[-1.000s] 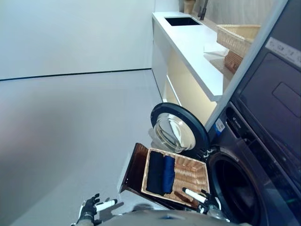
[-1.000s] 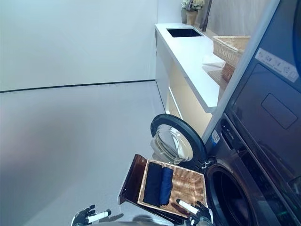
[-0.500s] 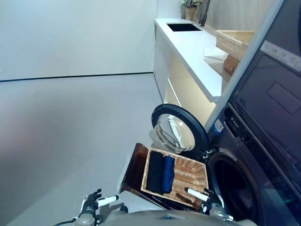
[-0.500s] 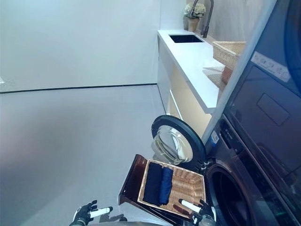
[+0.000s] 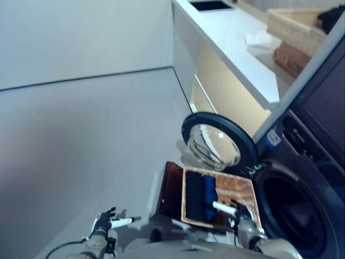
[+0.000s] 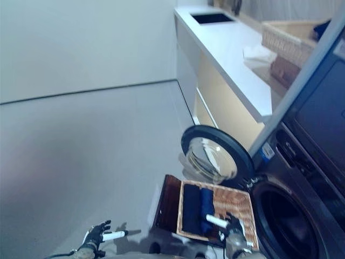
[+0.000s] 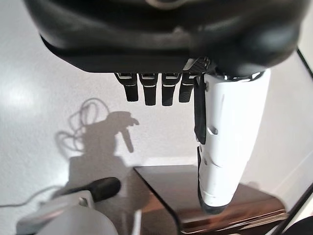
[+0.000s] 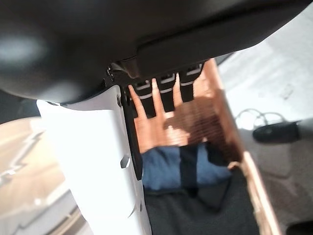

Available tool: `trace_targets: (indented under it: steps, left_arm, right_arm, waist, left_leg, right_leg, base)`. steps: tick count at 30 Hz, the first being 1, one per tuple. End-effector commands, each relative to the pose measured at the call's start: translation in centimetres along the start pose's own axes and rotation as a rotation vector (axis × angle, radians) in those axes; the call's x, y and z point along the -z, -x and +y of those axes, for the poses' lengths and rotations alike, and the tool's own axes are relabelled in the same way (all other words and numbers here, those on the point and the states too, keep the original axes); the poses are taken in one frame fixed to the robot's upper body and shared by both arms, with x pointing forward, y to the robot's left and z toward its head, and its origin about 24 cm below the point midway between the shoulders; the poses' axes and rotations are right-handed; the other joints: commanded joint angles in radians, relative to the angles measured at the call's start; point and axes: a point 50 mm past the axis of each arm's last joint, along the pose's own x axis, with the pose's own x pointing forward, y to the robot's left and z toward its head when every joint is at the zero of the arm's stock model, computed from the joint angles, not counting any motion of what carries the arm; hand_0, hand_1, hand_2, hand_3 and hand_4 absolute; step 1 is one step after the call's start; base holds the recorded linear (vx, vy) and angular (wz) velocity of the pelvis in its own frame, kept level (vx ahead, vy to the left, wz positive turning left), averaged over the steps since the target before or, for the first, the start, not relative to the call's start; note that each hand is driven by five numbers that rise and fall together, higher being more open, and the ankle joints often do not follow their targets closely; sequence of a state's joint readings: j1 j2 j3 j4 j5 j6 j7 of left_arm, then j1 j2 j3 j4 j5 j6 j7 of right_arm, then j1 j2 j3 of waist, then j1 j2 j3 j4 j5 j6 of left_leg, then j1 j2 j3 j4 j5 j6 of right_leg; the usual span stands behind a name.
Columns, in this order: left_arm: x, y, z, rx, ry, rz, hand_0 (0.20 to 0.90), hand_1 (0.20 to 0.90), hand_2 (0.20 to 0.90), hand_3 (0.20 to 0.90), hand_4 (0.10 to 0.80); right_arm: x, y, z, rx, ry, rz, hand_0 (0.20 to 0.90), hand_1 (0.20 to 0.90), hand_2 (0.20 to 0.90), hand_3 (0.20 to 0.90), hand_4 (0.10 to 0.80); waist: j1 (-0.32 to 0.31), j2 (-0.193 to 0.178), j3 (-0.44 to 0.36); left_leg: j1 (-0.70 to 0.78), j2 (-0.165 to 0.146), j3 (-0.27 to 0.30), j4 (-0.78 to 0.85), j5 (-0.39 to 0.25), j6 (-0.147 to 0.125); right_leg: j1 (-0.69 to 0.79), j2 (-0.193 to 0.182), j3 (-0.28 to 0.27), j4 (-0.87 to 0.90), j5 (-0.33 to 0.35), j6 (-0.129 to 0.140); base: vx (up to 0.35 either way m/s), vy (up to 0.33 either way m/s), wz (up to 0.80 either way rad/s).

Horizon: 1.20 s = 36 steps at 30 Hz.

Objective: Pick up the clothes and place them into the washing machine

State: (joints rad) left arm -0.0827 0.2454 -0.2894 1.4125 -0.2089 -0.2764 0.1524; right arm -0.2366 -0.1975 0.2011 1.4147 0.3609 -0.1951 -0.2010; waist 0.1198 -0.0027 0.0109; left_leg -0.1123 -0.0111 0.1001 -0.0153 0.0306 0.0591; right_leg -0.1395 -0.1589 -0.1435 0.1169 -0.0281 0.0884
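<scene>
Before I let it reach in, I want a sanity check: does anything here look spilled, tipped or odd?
Nothing stands out. The dark clothes lie folded in the wicker basket, upright beside the washing machine's open door.

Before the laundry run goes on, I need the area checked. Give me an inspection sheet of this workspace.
Surface: grey floor, bare where visible.
Job's things: black garment and blue garment lie side by side in the wicker basket; washing machine stands with its door swung open.
Clutter: second basket and white cloth on the counter.
Hands: left hand over the floor, fingers relaxed, empty; right hand above the basket, fingers straight, holding nothing.
Cables: black cable at the left wrist.
Surroundings: white wall, sink.
</scene>
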Motion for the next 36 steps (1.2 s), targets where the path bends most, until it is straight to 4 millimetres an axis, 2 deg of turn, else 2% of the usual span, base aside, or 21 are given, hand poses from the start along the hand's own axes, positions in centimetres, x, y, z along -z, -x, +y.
trace_targets:
  steps: [1,5,6,10,15,20,24,29,31,36]
  left_arm:
    - [-3.4,-0.7,1.5,-0.071,0.052,-0.128,0.9,0.9,0.9,0.9,0.8]
    - [-3.8,-0.8,0.9,-0.06,0.068,-0.139,0.9,0.9,0.9,0.9,0.8]
    - [-4.7,-0.9,0.8,-0.066,0.081,-0.161,0.9,0.9,0.9,0.9,0.8]
    - [-6.5,-1.1,1.3,-0.093,0.085,-0.205,0.9,0.9,0.9,0.9,0.8]
    - [-8.6,-1.2,1.0,-0.095,0.09,-0.274,0.9,0.9,0.9,0.9,0.8]
    - [-10.3,-1.3,2.2,-0.149,0.159,-0.331,0.9,0.9,0.9,0.9,0.8]
    - [-10.5,-1.2,2.2,-0.154,0.169,-0.345,0.9,0.9,0.9,0.9,0.8]
    - [-9.7,-1.2,1.7,-0.147,0.151,-0.326,0.9,0.9,0.9,0.9,0.8]
    - [-10.1,-1.1,1.8,-0.149,0.158,-0.344,0.9,0.9,0.9,0.9,0.8]
    - [-11.4,-1.0,1.6,-0.142,0.187,-0.391,0.9,0.9,0.9,0.9,0.8]
  right_arm:
    - [-3.6,-0.6,-0.7,0.045,0.019,-0.125,0.9,0.9,0.9,0.9,0.8]
    - [-5.1,-0.7,-0.8,0.064,0.028,-0.166,0.9,0.9,0.9,0.9,0.8]
    - [-6.9,-0.7,-0.6,0.075,0.01,-0.213,0.9,0.9,0.9,0.9,0.8]
    - [-10.2,-0.6,-0.2,0.085,-0.009,-0.312,0.9,0.9,0.9,0.9,0.8]
    - [-14.0,-0.2,-0.6,0.123,-0.037,-0.414,0.9,0.9,0.9,0.9,0.8]
    - [-17.8,0.4,-1.8,0.184,-0.132,-0.505,0.9,0.9,0.9,0.9,0.8]
    - [-19.2,0.7,-2.5,0.217,-0.162,-0.535,0.9,0.9,0.9,0.9,0.8]
    - [-21.2,1.2,-3.7,0.266,-0.183,-0.576,0.9,0.9,0.9,0.9,0.8]
    - [-22.6,1.7,-4.6,0.3,-0.185,-0.607,0.9,0.9,0.9,0.9,0.8]
    - [-23.8,2.1,-6.0,0.344,-0.19,-0.633,0.9,0.9,0.9,0.9,0.8]
  waist:
    - [0.019,-0.016,0.011]
    - [0.02,-0.011,0.04]
    - [0.018,-0.005,0.089]
    - [0.012,0.003,0.158]
    - [0.015,0.025,0.212]
    - [0.022,0.052,0.246]
    - [0.031,0.064,0.248]
    - [0.039,0.073,0.244]
    - [0.04,0.083,0.254]
    - [0.044,0.098,0.266]
  left_leg:
    - [-0.085,0.006,-0.08,0.013,-0.002,-0.067]
    - [-0.126,0.005,-0.089,0.04,-0.003,-0.07]
    - [-0.18,0.0,-0.1,0.089,-0.002,-0.071]
    - [-0.291,-0.004,-0.112,0.144,0.006,-0.076]
    - [-0.389,-0.004,-0.109,0.177,0.014,-0.079]
    - [-0.472,-0.013,-0.114,0.206,0.017,-0.092]
    - [-0.493,-0.019,-0.114,0.208,0.019,-0.092]
    - [-0.504,-0.028,-0.108,0.206,0.014,-0.089]
    - [-0.52,-0.032,-0.104,0.212,0.011,-0.087]
    - [-0.541,-0.034,-0.102,0.206,0.017,-0.085]
  right_leg:
    - [0.005,-0.02,0.032,-0.068,0.082,0.025]
    - [-0.011,-0.027,0.01,-0.08,0.086,0.023]
    - [-0.043,-0.026,0.007,-0.066,0.084,0.015]
    - [-0.133,-0.025,0.005,-0.037,0.089,0.008]
    - [-0.233,-0.021,0.006,0.012,0.082,0.005]
    - [-0.312,-0.031,0.0,0.058,0.068,0.003]
    - [-0.328,-0.036,0.002,0.061,0.066,0.004]
    - [-0.335,-0.043,0.009,0.047,0.071,0.008]
    - [-0.358,-0.042,0.02,0.052,0.074,0.006]
    - [-0.382,-0.041,0.021,0.05,0.083,0.006]
  base:
    - [-0.029,-0.025,0.07]
    - [-0.073,-0.024,0.12]
    - [-0.214,-0.048,0.19]
    - [-0.185,-0.021,0.19]
    - [-0.089,0.048,0.01]
    - [-0.016,0.028,0.09]
    - [0.025,0.023,0.11]
    - [0.008,0.014,0.0]
    - [-0.024,0.035,-0.01]
    - [-0.019,0.008,-0.06]
